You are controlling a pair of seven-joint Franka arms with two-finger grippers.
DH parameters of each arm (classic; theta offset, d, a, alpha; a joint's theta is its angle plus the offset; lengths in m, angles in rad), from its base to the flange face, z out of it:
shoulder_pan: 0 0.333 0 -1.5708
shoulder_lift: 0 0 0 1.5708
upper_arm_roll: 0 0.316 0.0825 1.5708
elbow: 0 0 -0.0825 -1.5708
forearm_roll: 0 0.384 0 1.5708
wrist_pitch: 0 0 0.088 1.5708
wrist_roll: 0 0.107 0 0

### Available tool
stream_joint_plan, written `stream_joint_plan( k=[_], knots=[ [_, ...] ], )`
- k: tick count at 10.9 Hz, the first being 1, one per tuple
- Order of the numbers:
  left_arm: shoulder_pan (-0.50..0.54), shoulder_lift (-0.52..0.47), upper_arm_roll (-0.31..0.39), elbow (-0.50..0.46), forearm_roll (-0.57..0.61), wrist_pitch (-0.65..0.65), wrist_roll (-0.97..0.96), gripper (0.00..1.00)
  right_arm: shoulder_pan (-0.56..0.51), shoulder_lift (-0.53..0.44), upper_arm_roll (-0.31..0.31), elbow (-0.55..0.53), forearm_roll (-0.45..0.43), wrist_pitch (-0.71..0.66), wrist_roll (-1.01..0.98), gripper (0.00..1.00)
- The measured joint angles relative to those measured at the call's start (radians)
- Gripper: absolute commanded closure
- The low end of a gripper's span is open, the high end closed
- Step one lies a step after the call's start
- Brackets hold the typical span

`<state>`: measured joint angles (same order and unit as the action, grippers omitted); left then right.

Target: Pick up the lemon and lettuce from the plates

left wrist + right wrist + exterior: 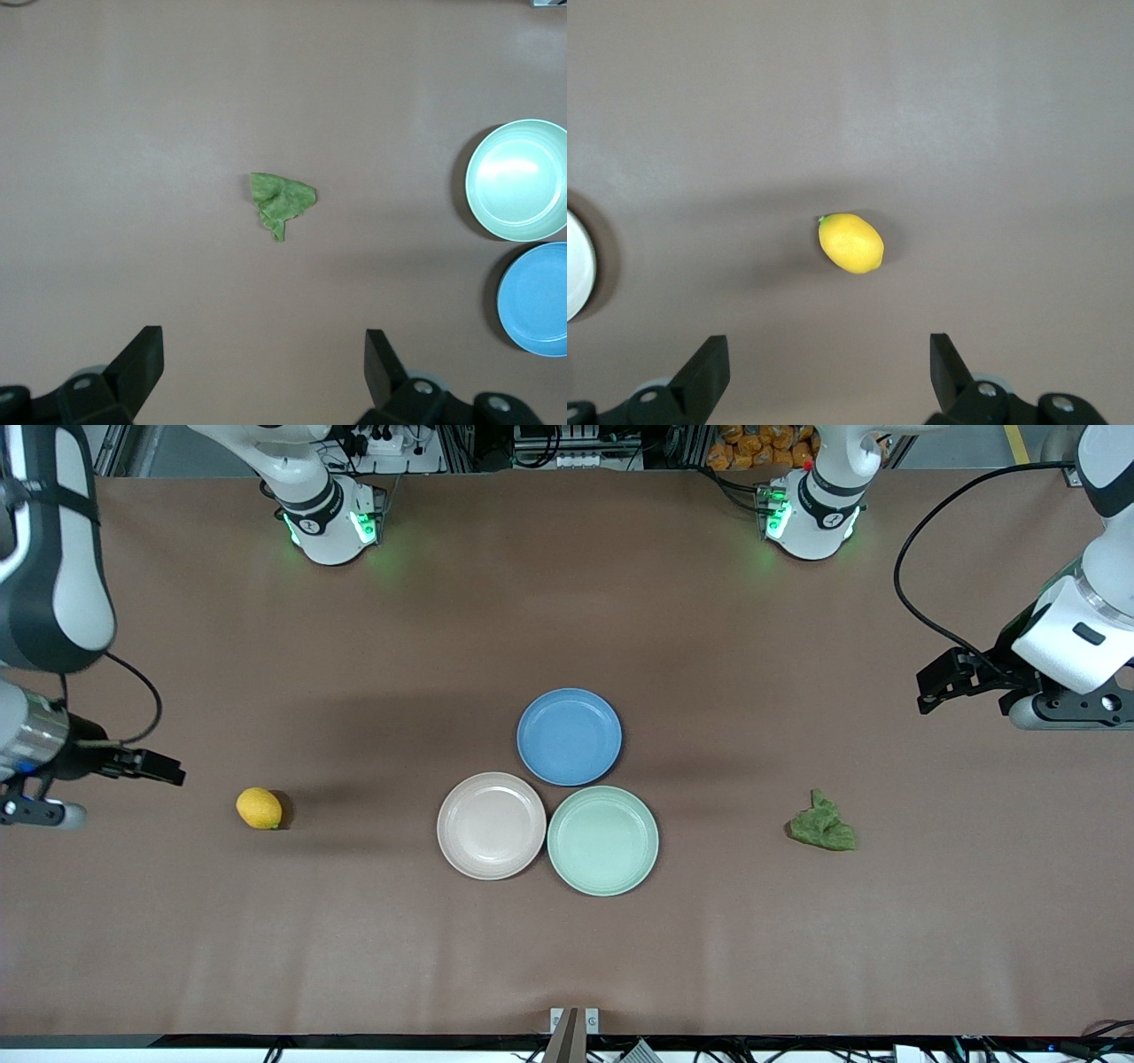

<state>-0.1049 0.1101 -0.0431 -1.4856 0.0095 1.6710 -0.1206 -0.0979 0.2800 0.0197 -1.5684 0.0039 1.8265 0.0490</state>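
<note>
Lemon (pixel 259 808) and lettuce (pixel 823 824) lie on the bare surface (pixel 567 939), each below its nearer released hand: right hand (pixel 829 376) and left hand (pixel 264 367); plates (pixel 492 825) sit bare.

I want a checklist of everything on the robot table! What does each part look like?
Surface: brown table, flat and bare around the things.
Job's things: lemon on the table toward the right arm's end; lettuce on the table toward the left arm's end; beige-pink plate and mint plate side by side, nothing on them.
Clutter: blue plate, farther from the front camera than the other two.
Hands: left hand open above the lettuce; right hand open above the lemon.
Cables: black cable looping by the left arm.
Surroundings: orange items past the table edge.
</note>
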Motion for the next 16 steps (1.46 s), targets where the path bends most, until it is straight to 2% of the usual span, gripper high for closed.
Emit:
stream_joint_plan(
  k=[5, 8, 11, 16],
  knots=[
    [0.001, 0.000, 0.000, 0.001, 0.000, 0.000, 0.000, 0.00, -0.001, -0.122, -0.003, 0.036, -0.003, -0.177, 0.003, 0.00],
    [0.001, 0.000, 0.000, 0.002, 0.000, 0.000, 0.000, 0.00, -0.001, -0.182, -0.003, 0.062, -0.004, -0.224, 0.003, 0.00],
    [0.001, 0.000, 0.000, 0.002, 0.000, 0.000, 0.000, 0.00, -0.001, -0.194, 0.000, 0.124, -0.004, -0.255, 0.003, 0.00],
    [0.001, 0.000, 0.000, 0.002, 0.000, -0.015, 0.000, 0.00, -0.001, -0.191, 0.000, 0.128, -0.004, -0.295, 0.003, 0.00]
  ],
)
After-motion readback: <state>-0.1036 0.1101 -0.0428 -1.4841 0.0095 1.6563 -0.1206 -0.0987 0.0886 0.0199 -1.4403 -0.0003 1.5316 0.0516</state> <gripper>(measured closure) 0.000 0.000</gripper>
